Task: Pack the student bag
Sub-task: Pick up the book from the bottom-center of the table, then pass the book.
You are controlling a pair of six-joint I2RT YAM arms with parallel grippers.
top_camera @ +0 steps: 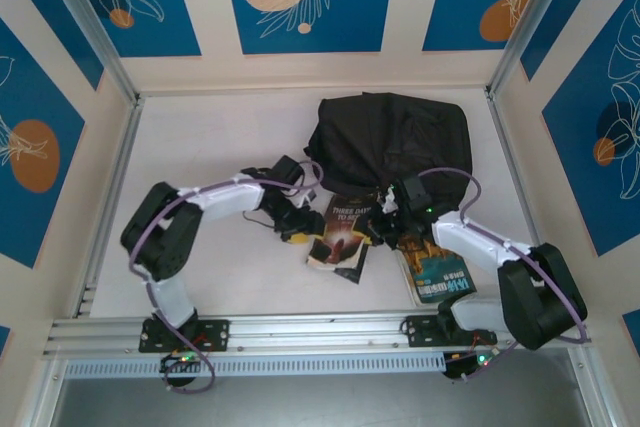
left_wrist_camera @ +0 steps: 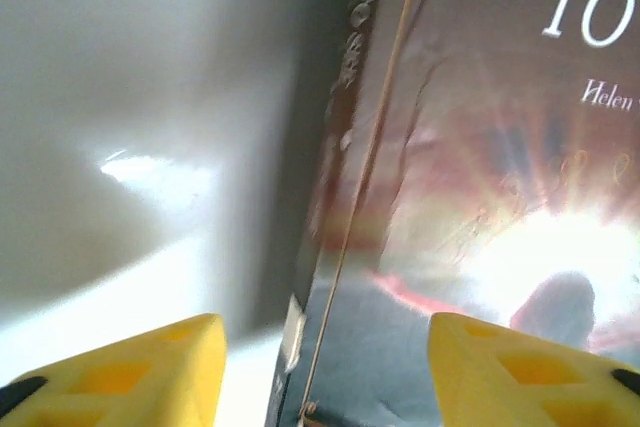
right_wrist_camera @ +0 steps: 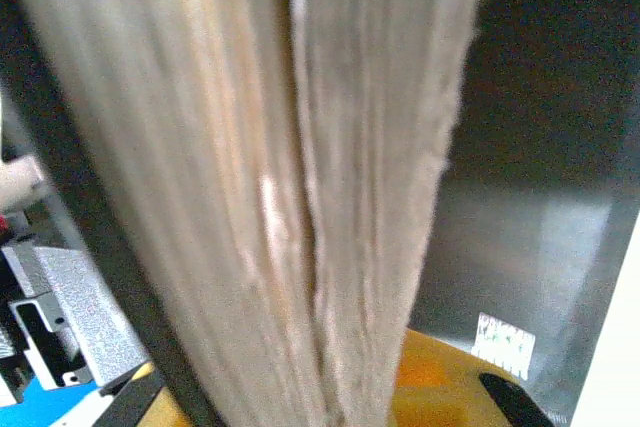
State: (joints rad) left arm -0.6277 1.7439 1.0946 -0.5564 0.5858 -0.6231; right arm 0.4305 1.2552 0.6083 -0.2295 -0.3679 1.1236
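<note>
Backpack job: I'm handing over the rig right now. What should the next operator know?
Left gripper: open, its fingers on either side of the dark book's spine edge, not clamping it.
Right gripper: pressed up against the same book's page edge. I cannot tell whether it has a firm grip.
Backpack: on the table at the far side, just beyond the dark book.
Teal book: flat on the table beside the right arm.
Done: nothing visibly packed, both books are outside the backpack.
Left: secure the dark book, get it into the backpack, then the teal one.
</note>
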